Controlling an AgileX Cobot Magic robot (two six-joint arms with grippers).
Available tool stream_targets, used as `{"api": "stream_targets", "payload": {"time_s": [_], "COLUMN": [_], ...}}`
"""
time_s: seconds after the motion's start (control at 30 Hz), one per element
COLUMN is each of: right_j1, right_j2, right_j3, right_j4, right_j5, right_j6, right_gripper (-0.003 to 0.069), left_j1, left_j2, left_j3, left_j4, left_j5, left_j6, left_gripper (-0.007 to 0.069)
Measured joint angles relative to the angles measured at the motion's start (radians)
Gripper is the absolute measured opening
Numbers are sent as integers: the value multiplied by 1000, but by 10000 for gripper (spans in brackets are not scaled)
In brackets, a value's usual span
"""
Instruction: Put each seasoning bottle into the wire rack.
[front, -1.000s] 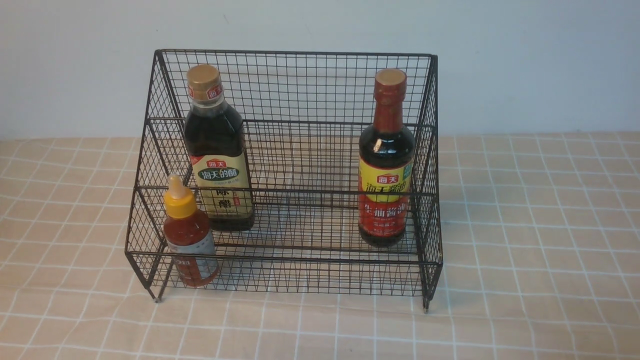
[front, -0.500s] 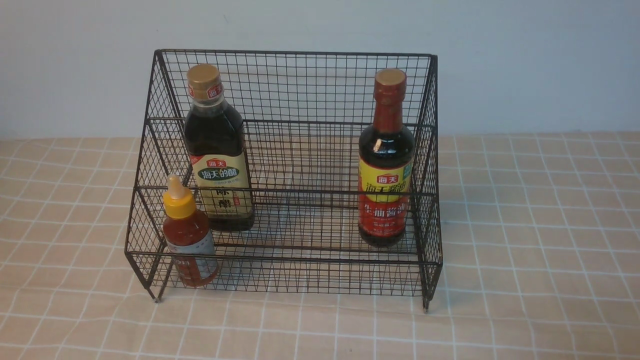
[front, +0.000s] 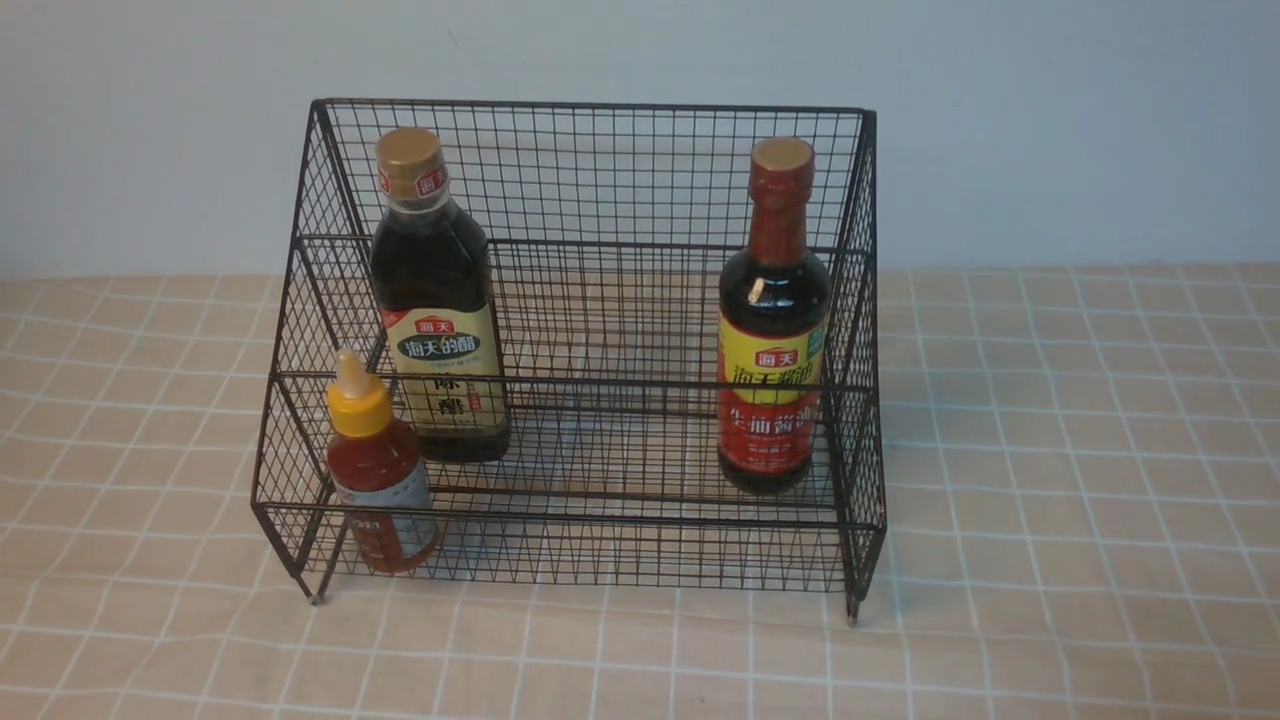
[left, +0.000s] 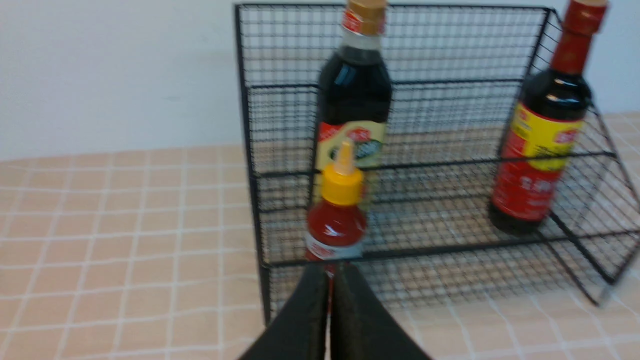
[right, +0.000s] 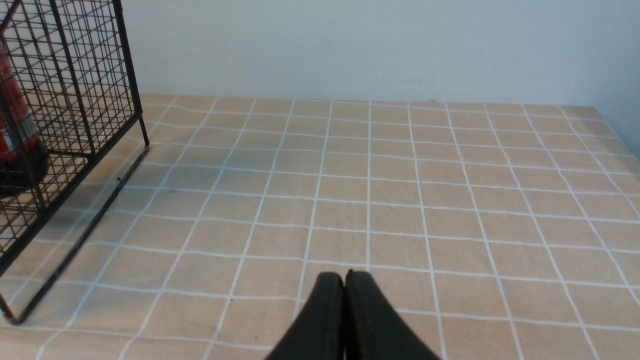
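Observation:
The black wire rack (front: 600, 170) stands mid-table with all three seasoning bottles upright inside it. On the upper tier at the left is the gold-capped dark bottle (front: 435, 300); the red-necked dark bottle (front: 772, 330) is at the right. In the lower front tier, at the left, stands the small red sauce bottle (front: 375, 470). Neither gripper shows in the front view. In the left wrist view my left gripper (left: 330, 270) is shut and empty, well short of the rack (left: 450, 45), in front of the small red bottle (left: 336, 225). My right gripper (right: 344, 276) is shut and empty over the cloth, away from the rack (right: 75, 75).
A beige checked tablecloth (front: 1050, 450) covers the table, and a plain pale wall (front: 1050, 120) stands behind it. The rack rests on short feet (front: 852, 612). The right wrist view shows only cloth (right: 400, 190) beside the rack.

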Motion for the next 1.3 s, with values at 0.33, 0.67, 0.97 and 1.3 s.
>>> {"api": "stream_targets", "payload": {"time_s": [0.33, 0.67, 0.97, 1.3], "right_j1": [0, 0, 0, 0], "right_j2": [0, 0, 0, 0], "right_j3": [0, 0, 0, 0], "right_j4": [0, 0, 0, 0], "right_j5": [0, -1, -1, -1], "right_j6": [0, 0, 0, 0], "right_gripper": [-15, -15, -15, -15], "left_j1": [177, 197, 197, 197], "left_j2": [-139, -139, -139, -139], "left_j3": [391, 542, 544, 544], "left_j4": [-7, -22, -25, -25], "left_j5": [-215, -320, -325, -325], "left_j6": [59, 62, 62, 62], "left_gripper": [-7, -7, -7, -7]}}
